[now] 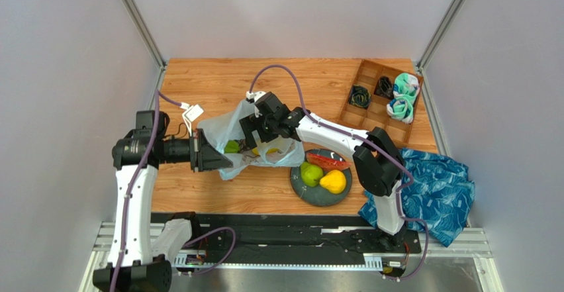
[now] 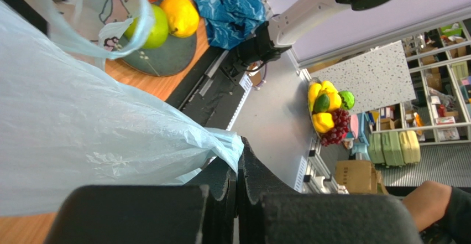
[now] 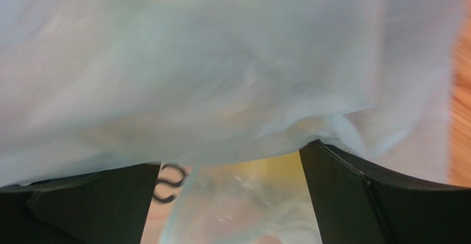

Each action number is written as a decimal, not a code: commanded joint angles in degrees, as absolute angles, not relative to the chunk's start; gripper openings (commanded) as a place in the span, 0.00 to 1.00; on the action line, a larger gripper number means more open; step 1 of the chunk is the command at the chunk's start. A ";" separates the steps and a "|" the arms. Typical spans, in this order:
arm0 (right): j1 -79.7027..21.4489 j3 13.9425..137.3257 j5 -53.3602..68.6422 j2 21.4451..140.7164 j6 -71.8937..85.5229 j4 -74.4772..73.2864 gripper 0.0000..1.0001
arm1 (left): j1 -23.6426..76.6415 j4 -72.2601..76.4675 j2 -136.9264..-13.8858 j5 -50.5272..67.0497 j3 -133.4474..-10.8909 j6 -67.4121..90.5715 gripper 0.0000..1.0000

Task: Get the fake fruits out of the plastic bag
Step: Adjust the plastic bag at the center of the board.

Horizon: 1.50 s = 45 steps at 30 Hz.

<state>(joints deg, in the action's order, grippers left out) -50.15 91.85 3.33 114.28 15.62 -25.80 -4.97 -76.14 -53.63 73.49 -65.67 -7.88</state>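
The plastic bag [image 1: 265,143] lies crumpled at the table's middle, with a green fruit [image 1: 232,147] and a yellow fruit [image 1: 271,151] showing through it. My left gripper [image 1: 210,156] is shut on the bag's edge [image 2: 235,147] and holds it up from the left. My right gripper [image 1: 253,135] is at the bag's mouth. Its jaws are wide open [image 3: 229,200] with bag film draped over them and a yellow shape showing through the film. A green pear [image 1: 310,173], a yellow fruit [image 1: 334,181] and a watermelon slice [image 1: 329,161] lie on a dark plate [image 1: 311,194].
A wooden compartment tray [image 1: 365,110] with rolled socks [image 1: 404,98] stands at the back right. A blue patterned cloth [image 1: 433,186] lies at the right front, beside the plate. The plate [image 2: 166,58] and cloth [image 2: 232,6] also show in the left wrist view.
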 commanded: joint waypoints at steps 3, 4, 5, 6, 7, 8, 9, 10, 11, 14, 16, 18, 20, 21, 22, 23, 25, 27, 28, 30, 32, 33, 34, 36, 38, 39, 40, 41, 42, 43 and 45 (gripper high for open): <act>-50.19 91.14 -5.72 112.67 17.48 -26.19 1.00 | -5.19 -77.79 -47.11 79.19 -60.12 -2.12 0.00; -50.19 91.14 -5.02 113.55 18.27 -26.37 1.00 | -5.10 -77.78 -47.28 79.28 -60.12 -2.20 0.00; -50.27 91.32 -4.49 113.82 18.72 -26.89 1.00 | -5.18 -77.78 -47.89 79.19 -60.29 -2.28 0.00; -50.36 91.58 -4.05 113.82 18.81 -26.98 1.00 | -5.10 -77.87 -48.16 78.58 -60.55 -2.46 0.00; -50.80 92.02 -3.87 112.77 17.68 -27.24 1.00 | -5.18 -77.87 -48.60 77.44 -60.56 -2.03 0.00; -50.89 92.28 -3.61 111.81 16.80 -27.33 1.00 | -5.19 -77.78 -49.21 75.69 -60.56 -1.67 0.00; -51.06 92.37 -3.34 110.93 15.83 -27.33 1.00 | -5.10 -77.70 -49.48 75.50 -60.47 -1.84 0.00; -51.24 92.29 -2.82 109.96 14.60 -27.42 1.00 | -5.18 -77.35 -49.40 75.32 -60.38 -1.85 0.00; -51.15 92.46 -2.38 108.30 12.68 -28.81 1.00 | -5.10 -76.56 -49.05 74.02 -60.12 -1.15 0.00; -50.54 91.41 3.50 102.60 4.79 -32.41 1.00 | -5.19 -74.62 -49.30 71.72 -59.68 -0.26 0.00; -49.40 90.62 8.93 99.86 0.28 -34.88 0.99 | -5.19 -74.44 -49.92 71.37 -60.55 -0.18 0.05; -47.82 90.53 10.28 96.18 -2.54 -39.80 0.99 | -5.10 -78.02 -52.02 68.83 -66.66 -4.44 0.36; -43.17 89.57 14.66 93.44 -0.98 -41.48 0.98 | -5.19 -81.46 -55.00 64.28 -73.96 -12.34 0.45; -41.24 88.78 17.46 90.99 1.47 -41.48 0.98 | -5.10 -84.17 -56.15 62.25 -81.92 -13.78 0.52; -37.74 88.68 21.23 90.01 2.19 -41.48 0.98 | -5.18 -82.63 -56.95 60.83 -85.31 -12.41 0.54; -36.31 88.68 21.97 89.13 2.81 -41.57 0.98 | -4.92 -83.31 -58.95 58.91 -89.26 -15.00 0.60; -32.98 89.38 24.94 86.94 2.21 -41.48 0.98 | -3.79 -81.65 -61.42 55.04 -100.77 -14.94 0.73; -32.00 90.52 24.35 85.96 0.27 -42.27 0.98 | -1.07 -82.60 -67.13 50.64 -112.94 -17.56 0.75; -30.95 91.22 22.95 84.83 -1.30 -42.45 0.98 | -0.27 -83.84 -69.41 50.80 -116.77 -19.75 0.75; -29.45 91.67 22.41 83.85 -1.41 -41.93 0.98 | 5.16 -85.25 -75.13 51.16 -122.93 -23.02 0.75; -26.90 92.11 20.49 82.62 -0.36 -41.23 0.98 | 16.01 -85.25 -79.25 43.48 -123.49 -26.17 0.85; -26.02 92.11 19.61 82.10 -0.35 -41.05 0.98 | 20.35 -85.08 -80.50 39.50 -122.01 -27.50 0.89; -23.58 91.85 18.64 81.57 1.30 -40.61 0.98 | 24.48 -84.82 -81.64 35.46 -120.86 -28.47 0.90; -18.93 91.23 18.81 79.90 4.12 -39.82 0.98 | 33.99 -84.64 -85.59 26.92 -117.45 -31.72 0.89; -15.57 90.79 20.03 78.58 6.75 -39.90 0.98 | 39.52 -83.59 -88.49 20.26 -114.63 -34.87 0.86; -12.42 90.70 20.91 78.14 7.20 -39.99 0.98 | 40.68 -83.24 -89.11 19.08 -111.56 -36.02 0.84; -10.91 90.53 22.31 77.53 7.64 -40.25 0.98 | 42.61 -82.45 -89.64 16.98 -110.14 -36.64 0.83; -9.68 90.18 22.85 76.91 7.82 -40.25 0.98 | 43.58 -80.01 -90.26 15.83 -108.73 -36.39 0.83; -7.58 89.22 23.29 75.51 8.26 -40.43 0.98 | 44.29 -79.02 -90.61 15.21 -106.63 -36.04 0.83; -6.78 88.51 24.34 74.89 8.35 -40.34 0.98 | 45.08 -78.32 -91.14 15.03 -105.92 -35.51 0.83; -4.67 86.06 25.39 72.79 9.13 -40.43 0.97 | 47.63 -76.99 -93.16 15.38 -105.03 -32.97 0.82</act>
